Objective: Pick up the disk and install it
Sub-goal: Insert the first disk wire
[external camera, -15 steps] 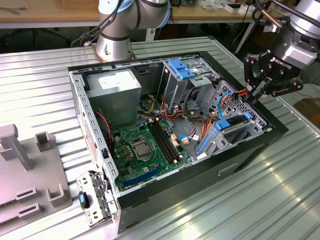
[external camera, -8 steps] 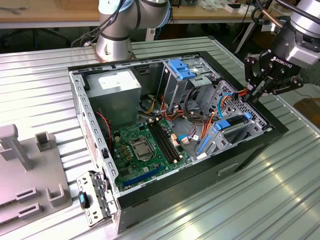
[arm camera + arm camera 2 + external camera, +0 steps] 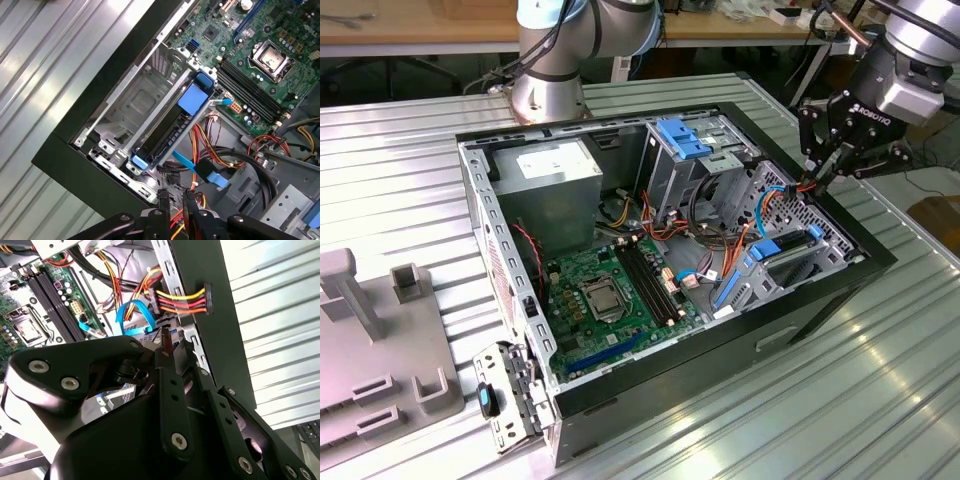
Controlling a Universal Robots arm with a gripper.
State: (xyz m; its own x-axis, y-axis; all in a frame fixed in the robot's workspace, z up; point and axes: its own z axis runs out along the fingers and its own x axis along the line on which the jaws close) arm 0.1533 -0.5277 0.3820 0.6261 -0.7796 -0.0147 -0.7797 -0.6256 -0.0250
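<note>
Scene: an open computer case (image 3: 620, 385) lies on its side on a ribbed metal tabletop (image 3: 800, 420), with its interior facing up.
Disk: the disk (image 3: 795, 250) sits in the drive cage at the case's end toward the exterior view's right, right of frame centre. In the first wrist view the disk (image 3: 169, 136) shows a dark body between blue rails inside the grey metal cage, beside the case's black wall.
Claw: the claw (image 3: 818, 177) hangs in the upper right of the exterior view, over the case's right edge and apart from the disk. It is narrow, its tips nearly together in both wrist views.
Cables: a power cable (image 3: 182, 300) of yellow, red and orange wires ends in a black connector just beyond the claw's tips. A blue data cable (image 3: 200, 170) lies near the disk's end, close to the claw.
Motherboard: the green motherboard (image 3: 610, 290) is at lower centre of the case in the exterior view.
Power supply: the grey power supply (image 3: 555, 165) is in the case's upper left corner in the exterior view.
Arm base: the arm base (image 3: 548, 85) stands behind the case at the top of the exterior view.
</note>
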